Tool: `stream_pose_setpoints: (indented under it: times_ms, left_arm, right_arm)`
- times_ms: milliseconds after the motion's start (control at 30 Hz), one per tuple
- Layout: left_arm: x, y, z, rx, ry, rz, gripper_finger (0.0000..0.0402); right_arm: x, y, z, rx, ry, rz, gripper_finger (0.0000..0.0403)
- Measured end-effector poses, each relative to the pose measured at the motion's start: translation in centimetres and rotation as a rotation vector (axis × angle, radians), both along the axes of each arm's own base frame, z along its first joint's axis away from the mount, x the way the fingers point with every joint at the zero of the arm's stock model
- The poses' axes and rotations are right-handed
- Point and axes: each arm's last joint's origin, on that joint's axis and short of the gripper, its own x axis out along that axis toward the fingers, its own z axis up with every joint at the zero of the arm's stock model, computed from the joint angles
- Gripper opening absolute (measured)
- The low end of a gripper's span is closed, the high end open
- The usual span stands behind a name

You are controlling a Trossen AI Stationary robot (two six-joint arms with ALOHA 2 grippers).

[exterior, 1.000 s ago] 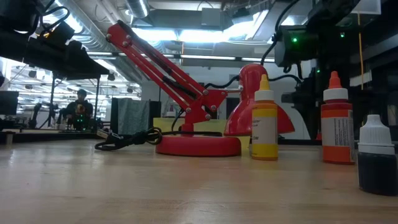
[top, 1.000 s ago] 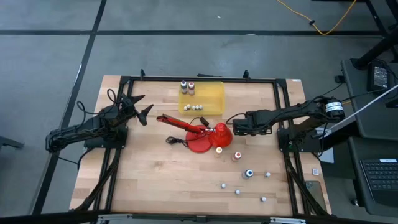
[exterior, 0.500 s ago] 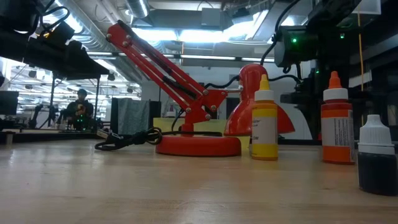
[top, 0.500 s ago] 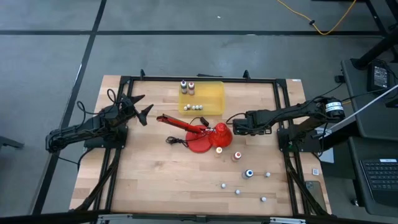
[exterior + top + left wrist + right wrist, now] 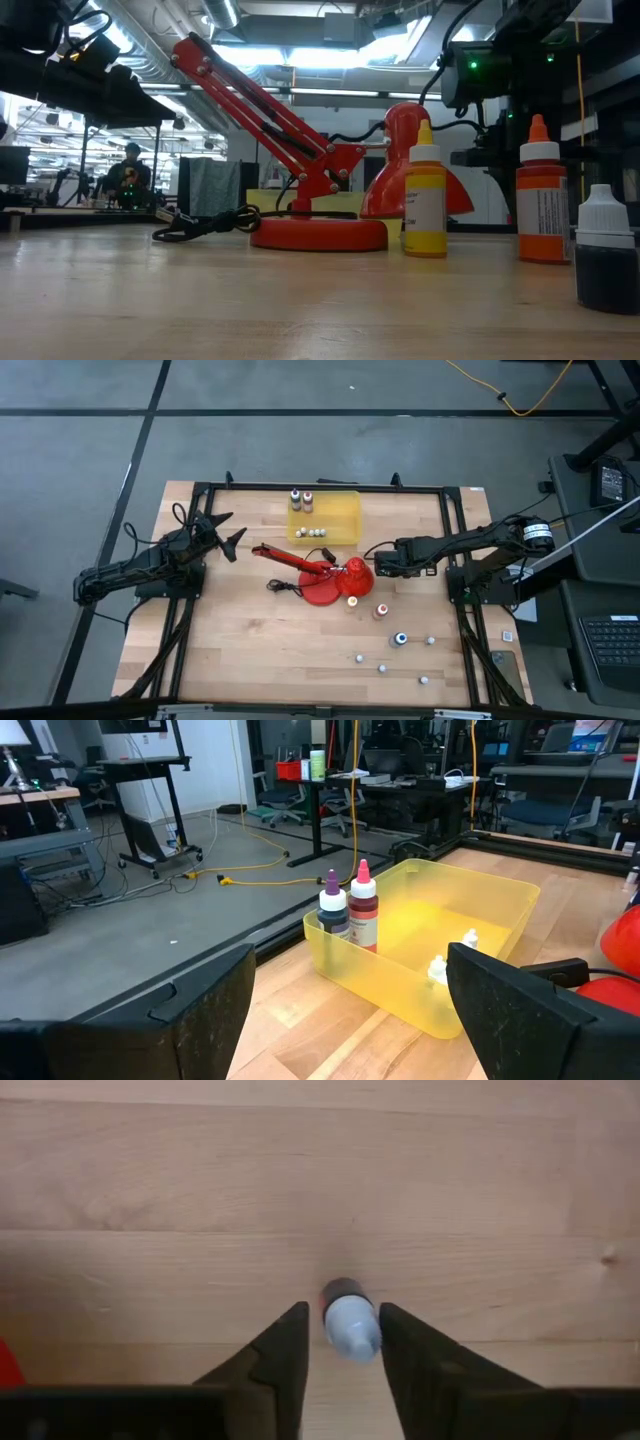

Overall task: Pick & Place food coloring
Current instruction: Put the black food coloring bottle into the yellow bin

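Right gripper (image 5: 340, 1342) at frame centre-right, fingers closing on a dropper bottle (image 5: 349, 1320). Left gripper (image 5: 222, 532) idles wide open, upper left, empty.

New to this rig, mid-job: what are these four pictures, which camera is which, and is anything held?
Two dark robot arms work at a wooden table. The overhead picture shows the left gripper open at the table's left, and the right gripper beside the red lamp. The level picture looks across the tabletop at a yellow bottle, an orange bottle and a dark bottle. The left wrist camera faces the yellow tray, which holds a purple-capped bottle and a red-capped bottle. The right wrist camera looks down at a small pale-capped bottle inside that gripper; whether it is gripped, I cannot tell.
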Motion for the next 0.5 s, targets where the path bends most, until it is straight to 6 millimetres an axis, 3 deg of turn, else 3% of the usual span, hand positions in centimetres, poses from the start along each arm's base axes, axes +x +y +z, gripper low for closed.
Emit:
stream_pose_setpoints:
  times_ms: [333,500]
  left_arm:
    - [0.0,0.0,0.0,0.0,0.0,0.0,0.0319]
    - [0.0,0.0,0.0,0.0,0.0,0.0,0.0319]
  right_arm:
    - [-0.1,0.0,0.1,0.0,0.015,0.03,0.0072]
    - [0.0,0.0,1.8,0.007,0.088,0.116,0.0071]
